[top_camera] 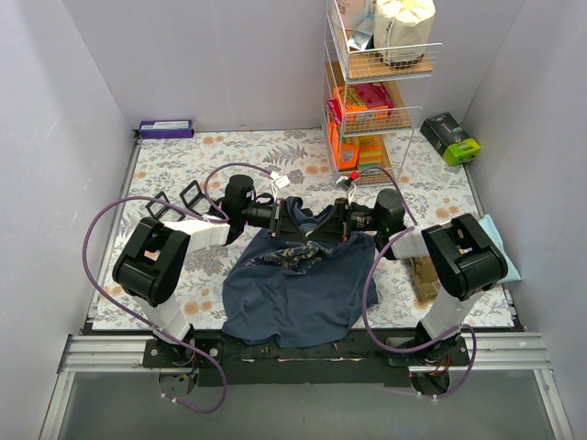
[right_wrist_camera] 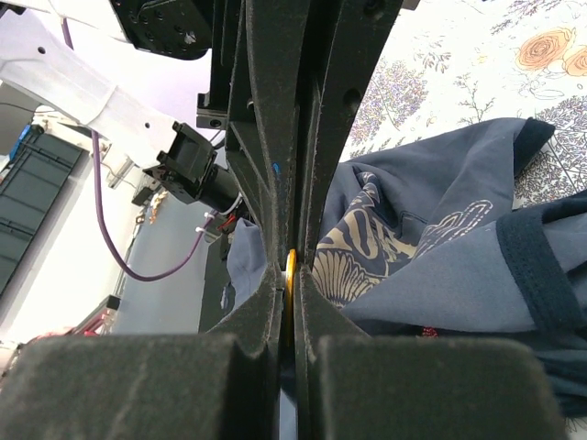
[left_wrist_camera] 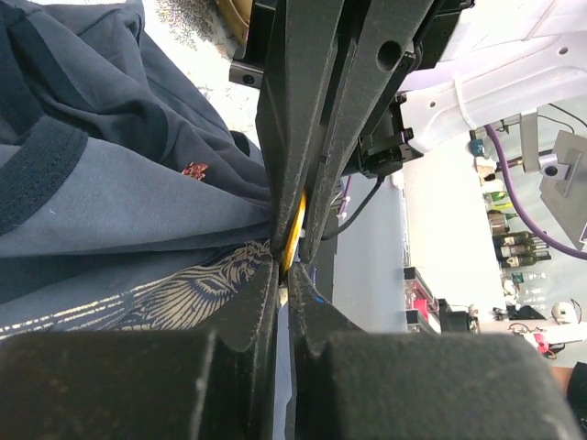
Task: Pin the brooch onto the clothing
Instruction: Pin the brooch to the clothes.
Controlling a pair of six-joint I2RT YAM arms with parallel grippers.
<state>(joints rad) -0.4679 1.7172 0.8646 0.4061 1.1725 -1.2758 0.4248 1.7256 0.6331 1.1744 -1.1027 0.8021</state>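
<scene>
Top external view: the clothing [top_camera: 293, 293] lies rumpled on the worktop [top_camera: 183, 165], pale print showing; left arm [top_camera: 174, 243] and right arm [top_camera: 459, 247] reach inward, and their jaws meet tip to tip over the clothing's upper part, by the neck trim.

Wrist views: a thin yellow edge, taken to be the brooch [left_wrist_camera: 293, 234], sits exactly at that meeting point; left jaws are together, clamped on it; right jaws are pressed shut on it from the opposite side; folds of the clothing run up to the same pinch.

Progress, as a judgement: brooch brought to the garment and gripped from both sides, so about midway; whether the pin has pierced the cloth cannot be told, since it is hidden inside the grip; fastening and letting go look left to do.

Around: wire rack [top_camera: 378, 82] beyond the clothing, to its right; green box [top_camera: 451, 137] further right; purple box [top_camera: 165, 128] beyond the clothing, to its left; pale blue plastic bag right of it.

In the way: bunched folds under the tips; the two sets of jaws crowding each other; purple cable [top_camera: 365, 275] looping over the clothing's right edge.
</scene>
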